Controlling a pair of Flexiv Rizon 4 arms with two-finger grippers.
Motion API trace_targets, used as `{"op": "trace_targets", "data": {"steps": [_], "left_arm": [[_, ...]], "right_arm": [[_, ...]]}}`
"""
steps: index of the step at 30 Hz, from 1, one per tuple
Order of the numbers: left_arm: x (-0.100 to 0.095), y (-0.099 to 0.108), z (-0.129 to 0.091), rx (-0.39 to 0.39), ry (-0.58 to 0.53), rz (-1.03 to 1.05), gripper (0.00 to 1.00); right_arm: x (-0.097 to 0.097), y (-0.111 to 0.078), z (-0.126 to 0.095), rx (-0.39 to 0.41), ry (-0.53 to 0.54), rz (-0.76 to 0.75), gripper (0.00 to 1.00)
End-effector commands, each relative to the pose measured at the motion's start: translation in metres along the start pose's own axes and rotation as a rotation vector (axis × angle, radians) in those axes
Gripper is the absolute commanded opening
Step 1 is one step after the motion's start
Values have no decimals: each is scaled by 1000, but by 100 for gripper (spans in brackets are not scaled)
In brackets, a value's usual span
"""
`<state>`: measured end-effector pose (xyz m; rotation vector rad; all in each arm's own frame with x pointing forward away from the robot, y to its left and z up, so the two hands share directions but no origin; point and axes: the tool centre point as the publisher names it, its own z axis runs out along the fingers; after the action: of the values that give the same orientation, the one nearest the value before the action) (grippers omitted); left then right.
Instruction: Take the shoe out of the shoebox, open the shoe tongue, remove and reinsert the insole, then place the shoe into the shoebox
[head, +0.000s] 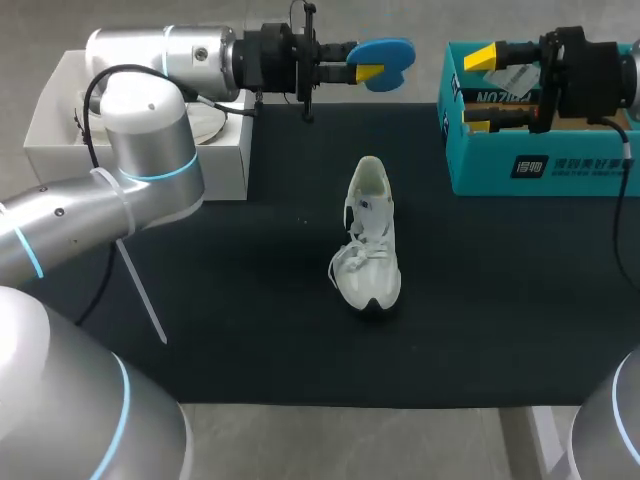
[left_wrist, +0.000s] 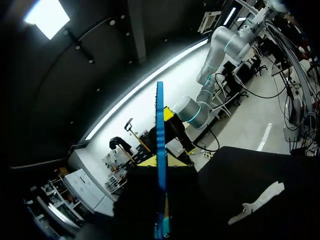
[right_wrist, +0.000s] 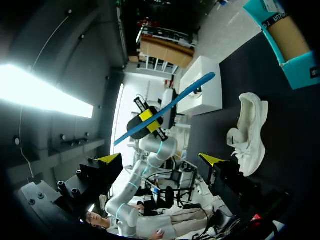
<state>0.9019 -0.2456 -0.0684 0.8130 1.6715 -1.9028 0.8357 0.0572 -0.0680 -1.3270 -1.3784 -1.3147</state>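
Left end effector (head: 362, 60) clamps blue insole (head: 393, 51) — one end hidden.

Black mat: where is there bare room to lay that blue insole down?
Bare mat lies left of the shoe up to the white box, right of it before the teal shoebox, and along the near edge. The back is crowded: left pincer holding the blue insole, right pincer open over the shoebox.

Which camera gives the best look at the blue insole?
The head view: the blue insole shows its broad face, held in the left gripper. The left wrist view sees it edge-on; the right wrist view shows a thin slanted strip.
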Motion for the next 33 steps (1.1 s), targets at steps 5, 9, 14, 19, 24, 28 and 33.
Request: {"op": "trace_targets", "data": {"steps": [5, 9, 14, 19, 24, 28, 33], "left_arm": [[-6, 6, 0, -3, 80, 779, 0], [-3, 6, 2, -6, 62, 862, 0], [3, -3, 10, -34, -107, 638, 0], [3, -3, 10, -34, -107, 638, 0], [3, -3, 10, -34, -107, 638, 0], [6, 0, 9, -46, -74, 668, 0], [21, 9, 7, -76, 88, 764, 0]], "right_arm": [[-1, 0, 1, -2, 0, 0, 100], [-1, 0, 1, -2, 0, 0, 100], [-1, 0, 1, -2, 0, 0, 100], [-1, 0, 1, -2, 0, 0, 100], [-1, 0, 1, -2, 0, 0, 100], [-1, 0, 1, -2, 0, 0, 100], [-1, 0, 1, -2, 0, 0, 100]]}}
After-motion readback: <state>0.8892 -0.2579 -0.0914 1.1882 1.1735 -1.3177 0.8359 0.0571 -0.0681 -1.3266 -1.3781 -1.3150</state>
